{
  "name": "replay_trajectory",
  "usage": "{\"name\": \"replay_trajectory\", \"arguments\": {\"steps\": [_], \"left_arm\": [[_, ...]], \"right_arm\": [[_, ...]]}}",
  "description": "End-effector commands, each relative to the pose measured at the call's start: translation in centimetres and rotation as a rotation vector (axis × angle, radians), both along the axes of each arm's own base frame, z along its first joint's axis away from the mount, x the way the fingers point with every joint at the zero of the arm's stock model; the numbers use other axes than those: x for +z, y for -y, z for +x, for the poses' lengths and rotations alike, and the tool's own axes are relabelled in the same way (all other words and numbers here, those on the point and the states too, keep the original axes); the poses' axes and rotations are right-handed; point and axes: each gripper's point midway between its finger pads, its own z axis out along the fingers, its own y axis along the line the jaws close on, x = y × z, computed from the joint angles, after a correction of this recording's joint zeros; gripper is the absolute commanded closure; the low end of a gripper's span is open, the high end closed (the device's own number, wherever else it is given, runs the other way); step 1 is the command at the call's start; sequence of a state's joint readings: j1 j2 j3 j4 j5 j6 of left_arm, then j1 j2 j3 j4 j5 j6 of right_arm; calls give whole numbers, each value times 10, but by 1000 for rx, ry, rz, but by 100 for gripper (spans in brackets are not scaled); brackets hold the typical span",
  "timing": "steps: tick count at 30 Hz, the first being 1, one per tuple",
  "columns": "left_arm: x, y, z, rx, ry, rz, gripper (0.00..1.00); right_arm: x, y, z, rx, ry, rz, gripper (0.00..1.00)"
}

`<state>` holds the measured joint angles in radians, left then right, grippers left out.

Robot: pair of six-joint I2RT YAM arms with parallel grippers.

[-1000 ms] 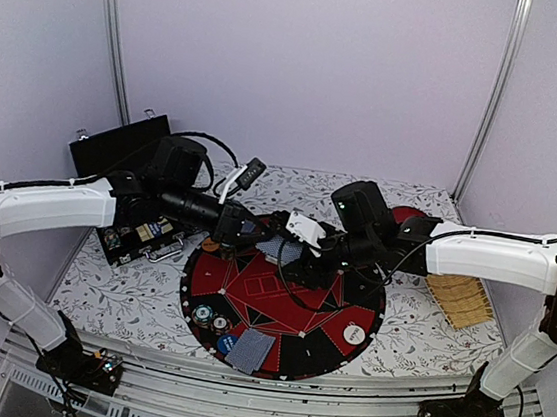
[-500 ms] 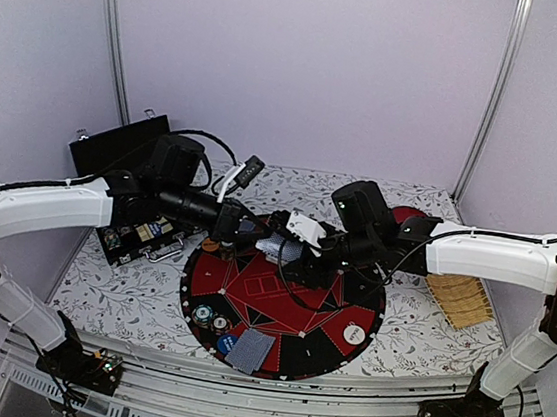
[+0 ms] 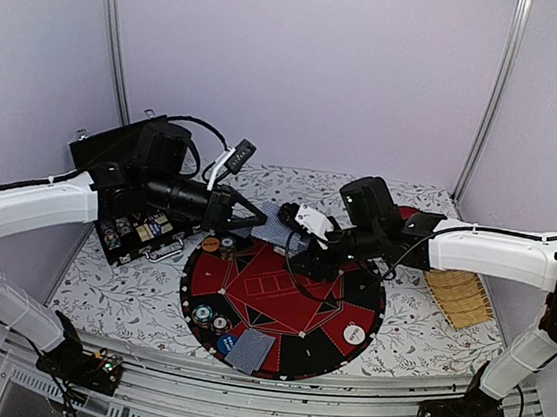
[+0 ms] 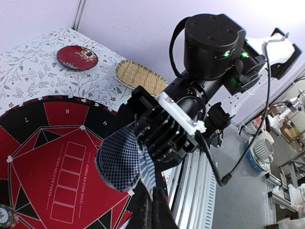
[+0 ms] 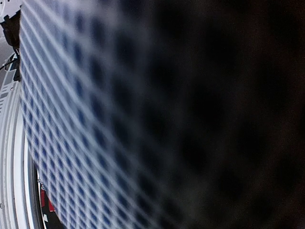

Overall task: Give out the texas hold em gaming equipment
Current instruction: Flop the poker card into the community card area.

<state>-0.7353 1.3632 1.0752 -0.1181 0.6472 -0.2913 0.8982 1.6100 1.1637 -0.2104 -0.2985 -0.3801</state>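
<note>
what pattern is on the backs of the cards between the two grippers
Fine blue-grey crosshatch on white; the cards show best in the left wrist view.

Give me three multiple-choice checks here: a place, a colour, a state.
1. Where on the round poker mat does the face-down card pile lie? A. near edge B. far edge C. centre
2. The button disc on the mat's near right is: A. orange B. white C. green
3. The left jaws are: A. open, empty B. shut, empty C. shut on a playing card
Answers: A, it sits beside the chips at the near rim; B, it shows plain white; C, the checked card is pinched between them.
</note>
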Motion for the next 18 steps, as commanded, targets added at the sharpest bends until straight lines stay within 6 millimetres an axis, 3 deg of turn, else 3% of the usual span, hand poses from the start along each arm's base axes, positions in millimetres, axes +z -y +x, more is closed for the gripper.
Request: {"name": "replay_trajectory", "arguments": {"steps": [1, 6, 9, 14, 18], "left_arm": [[35, -15, 6, 23, 85, -17, 100], [46, -40, 22, 121, 141, 37, 100], [38, -60, 44, 251, 194, 177, 100], [-9, -93, 82, 451, 230, 474, 100], [-45, -86, 84, 475, 311, 641, 100]], "right_arm": [[-6, 12, 13, -45, -29, 21, 49], [-15, 28, 27, -101, -50, 13, 49], [-19, 41, 37, -147, -62, 7, 49], [-17, 61, 49, -219, -71, 14, 49], [-12, 79, 56, -276, -60, 19, 49]]}}
